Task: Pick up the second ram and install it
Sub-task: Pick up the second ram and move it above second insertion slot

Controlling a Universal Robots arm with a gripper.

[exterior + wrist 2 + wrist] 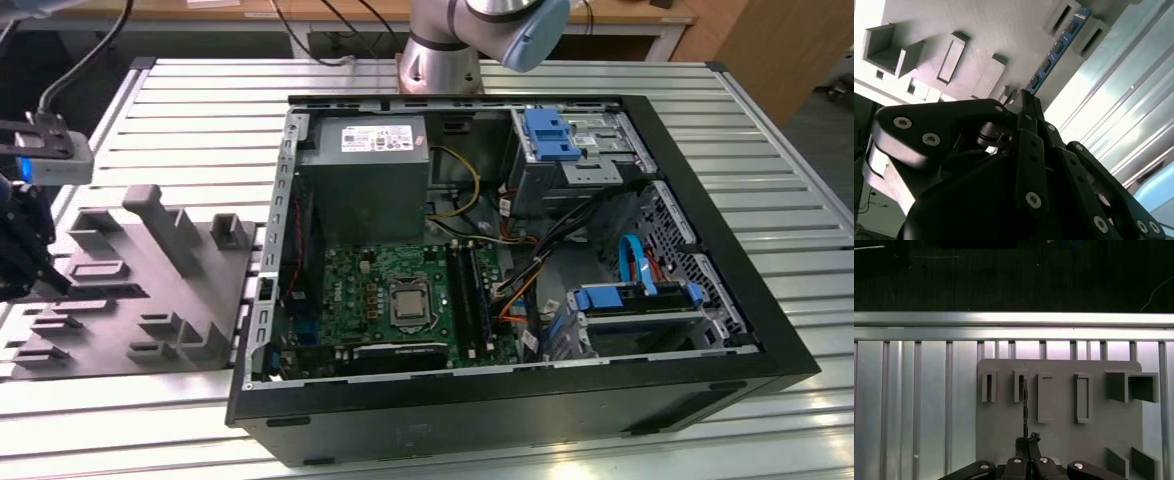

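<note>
Gripper (24, 280) is hanging at the exterior view's left edge, over the grey slotted fixture (147, 290) that is lying on the ribbed metal table (187, 110); the open computer case (721, 370) is sitting just beside the fixture toward the exterior view's right, with its motherboard (360, 290) facing up. In the second wrist view, the gripper (1026, 97) is pinching its fingers nearly together on the near end of the second ram (1056, 47), a bluish board with dark chips that is running away from the fingertips along the fixture (1004, 30). In the first wrist view, the gripper (1027, 441) is clamping the second ram (1025, 405), which is appearing edge-on as a thin dark line, its far end sitting at a slot in the fixture (1064, 440).
</note>
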